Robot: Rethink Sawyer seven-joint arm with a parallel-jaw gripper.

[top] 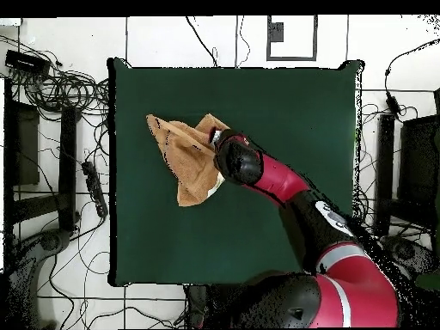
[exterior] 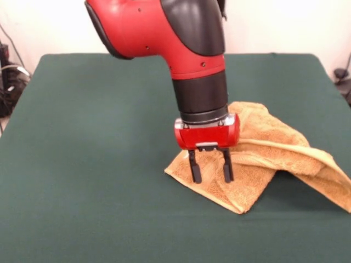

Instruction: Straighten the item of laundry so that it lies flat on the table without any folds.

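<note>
- Front view: hand (exterior: 211,171) released, fingers spread, tips touching the folded towel (exterior: 263,159).
- Towel lies crumpled near the green surface (exterior: 88,164) right edge.

The front camera sits low across the table (exterior: 82,164) from me, facing my arm, close enough that the near and right table edges are cut off and my gripper (exterior: 210,170) and the towel (exterior: 274,148) fill the middle. The overhead camera looks straight down from well above, taking in the whole table (top: 284,129), the floor and cables around it, with my base at the bottom. Both views share the green tabletop, the towel (top: 185,159) and my arm (top: 266,176), turned half round between them.
</note>
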